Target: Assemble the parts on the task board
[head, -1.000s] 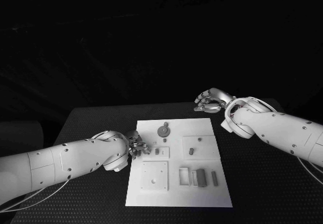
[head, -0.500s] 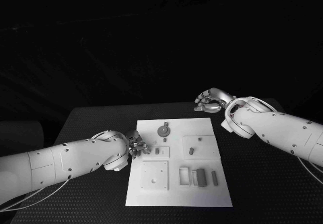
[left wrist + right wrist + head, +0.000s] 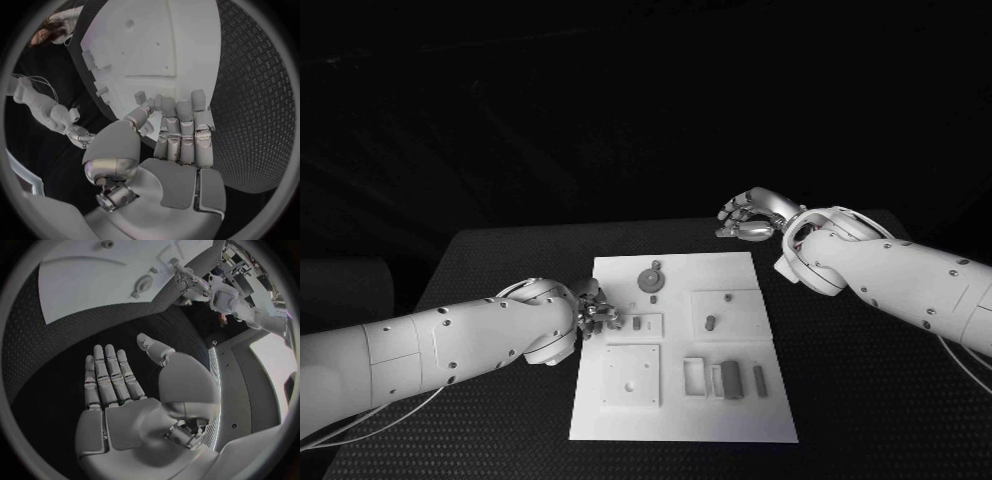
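The white task board lies in the middle of the black table. On it are a round grey part, two small parts in raised squares, and several grey bars toward the near right. My left hand is at the board's left edge; in the left wrist view its fingers are curled over the board rim, holding a small part. My right hand hovers beyond the board's far right corner, with its palm flat and bare.
A square white plate with small holes sits on the board's near left. Black table surface stretches to the right of the board, and the right forearm crosses above it. The table's far edge runs just behind the right hand.
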Robot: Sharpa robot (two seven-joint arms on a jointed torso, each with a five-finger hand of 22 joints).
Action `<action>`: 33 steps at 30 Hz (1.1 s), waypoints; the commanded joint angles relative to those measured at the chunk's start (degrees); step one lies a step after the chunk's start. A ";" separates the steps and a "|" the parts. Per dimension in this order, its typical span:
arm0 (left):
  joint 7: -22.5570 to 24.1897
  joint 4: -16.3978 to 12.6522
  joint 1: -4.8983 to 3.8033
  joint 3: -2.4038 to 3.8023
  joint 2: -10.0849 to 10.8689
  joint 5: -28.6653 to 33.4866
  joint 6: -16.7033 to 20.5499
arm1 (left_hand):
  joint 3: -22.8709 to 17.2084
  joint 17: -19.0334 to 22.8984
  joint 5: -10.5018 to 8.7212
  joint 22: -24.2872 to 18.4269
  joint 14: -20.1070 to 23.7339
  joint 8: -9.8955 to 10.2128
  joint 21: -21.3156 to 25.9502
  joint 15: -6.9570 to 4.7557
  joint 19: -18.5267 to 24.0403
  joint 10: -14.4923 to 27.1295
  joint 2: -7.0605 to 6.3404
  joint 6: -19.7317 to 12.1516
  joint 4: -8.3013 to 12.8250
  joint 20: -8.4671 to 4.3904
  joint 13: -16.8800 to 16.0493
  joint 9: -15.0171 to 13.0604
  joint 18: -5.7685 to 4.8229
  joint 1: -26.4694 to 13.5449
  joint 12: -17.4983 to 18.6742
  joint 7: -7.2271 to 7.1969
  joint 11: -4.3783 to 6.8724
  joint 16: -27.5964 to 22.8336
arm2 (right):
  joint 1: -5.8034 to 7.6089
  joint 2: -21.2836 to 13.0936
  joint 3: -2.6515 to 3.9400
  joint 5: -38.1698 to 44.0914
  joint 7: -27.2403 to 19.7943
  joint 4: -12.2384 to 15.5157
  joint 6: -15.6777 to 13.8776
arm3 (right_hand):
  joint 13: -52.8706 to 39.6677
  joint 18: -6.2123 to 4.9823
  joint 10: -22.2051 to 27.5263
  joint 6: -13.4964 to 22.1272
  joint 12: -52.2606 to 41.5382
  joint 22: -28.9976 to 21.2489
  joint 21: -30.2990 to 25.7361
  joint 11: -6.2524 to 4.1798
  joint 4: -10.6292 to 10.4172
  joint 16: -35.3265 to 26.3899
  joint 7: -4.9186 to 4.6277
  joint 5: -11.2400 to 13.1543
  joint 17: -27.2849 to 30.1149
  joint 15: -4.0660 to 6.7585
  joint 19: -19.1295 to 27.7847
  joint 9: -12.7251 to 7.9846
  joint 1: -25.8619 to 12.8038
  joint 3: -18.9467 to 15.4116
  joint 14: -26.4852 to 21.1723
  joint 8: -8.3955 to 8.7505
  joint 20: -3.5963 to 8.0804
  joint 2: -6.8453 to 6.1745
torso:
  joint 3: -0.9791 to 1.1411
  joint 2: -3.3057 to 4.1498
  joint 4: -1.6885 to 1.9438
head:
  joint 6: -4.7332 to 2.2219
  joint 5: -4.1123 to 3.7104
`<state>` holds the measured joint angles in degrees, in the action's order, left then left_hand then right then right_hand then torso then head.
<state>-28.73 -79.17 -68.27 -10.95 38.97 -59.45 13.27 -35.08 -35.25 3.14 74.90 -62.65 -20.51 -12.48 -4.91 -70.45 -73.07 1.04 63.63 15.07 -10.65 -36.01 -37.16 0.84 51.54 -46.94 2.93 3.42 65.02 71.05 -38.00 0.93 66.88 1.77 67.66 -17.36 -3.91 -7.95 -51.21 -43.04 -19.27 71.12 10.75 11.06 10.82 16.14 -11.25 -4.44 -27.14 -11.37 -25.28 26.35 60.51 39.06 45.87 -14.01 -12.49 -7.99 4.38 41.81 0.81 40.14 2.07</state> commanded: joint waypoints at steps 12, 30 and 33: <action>-0.66 -0.32 0.51 -0.31 -0.48 -4.16 -2.47 | 0.37 0.29 0.14 1.42 -0.28 -0.70 -0.97 -0.53 -0.11 -0.33 -0.24 1.73 -1.94 -0.41 -0.35 0.14 -0.32 -1.64 -0.72 -0.87 0.72 1.02 | -0.02 0.01 0.02 0.08 -0.67 0.07 0.75 | 0.08 1.10 -0.47 0.36 0.46 0.15 -0.38 -0.18 -0.26 0.14 -1.64 -0.09 0.12 -0.03 0.02 -0.10 0.18 0.02 0.04 -0.42 0.12 -0.29 | 0.00 0.00 0.00 | 0.08 -0.04; -0.51 -0.27 0.53 -0.31 -0.51 -5.23 -2.61 | -0.07 0.45 0.27 1.47 -0.69 -1.13 -1.85 -0.62 -0.24 -0.86 1.35 2.46 -0.81 -0.52 -0.69 0.21 -0.19 -0.92 -1.37 -1.20 1.04 1.87 | -0.03 -0.01 0.02 0.08 -0.67 0.02 0.80 | 0.07 1.11 -0.55 0.36 0.61 0.25 -0.48 -0.17 -0.30 0.13 -1.64 -0.09 0.22 -0.06 0.03 -0.15 0.17 -0.01 -0.01 -0.47 0.11 -0.30 | -0.04 0.02 0.01 | 0.14 -0.06; -0.47 -0.31 0.55 -0.31 -0.44 -5.72 -2.43 | -0.09 0.44 0.33 1.48 -0.80 -1.24 -2.01 -0.61 -0.28 -1.03 1.52 2.66 -0.57 -0.52 -0.74 0.20 -0.16 -0.85 -1.50 -1.27 1.10 2.05 | -0.03 -0.03 0.02 0.08 -0.68 0.05 0.82 | 0.07 1.12 -0.56 0.37 0.62 0.25 -0.49 -0.18 -0.30 0.13 -1.64 -0.09 0.23 -0.06 0.04 -0.15 0.17 -0.01 -0.02 -0.47 0.11 -0.30 | -0.05 0.01 0.02 | 0.11 -0.06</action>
<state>-29.02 -79.32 -68.14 -10.98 38.66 -64.31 12.51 -35.12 -34.87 3.12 74.92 -63.08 -21.47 -14.25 -5.34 -70.67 -73.98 1.14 65.12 14.10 -10.86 -36.68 -36.98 0.85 49.70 -48.27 2.33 4.34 66.77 71.05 -38.02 0.93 66.88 1.72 67.63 -17.20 -3.91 -7.95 -51.41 -43.04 -18.98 71.28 10.54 10.85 10.82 16.14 -11.25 -4.44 -26.98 -11.37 -25.29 26.29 60.51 39.07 45.87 -14.30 -12.49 -7.99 4.36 41.81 0.82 40.29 1.99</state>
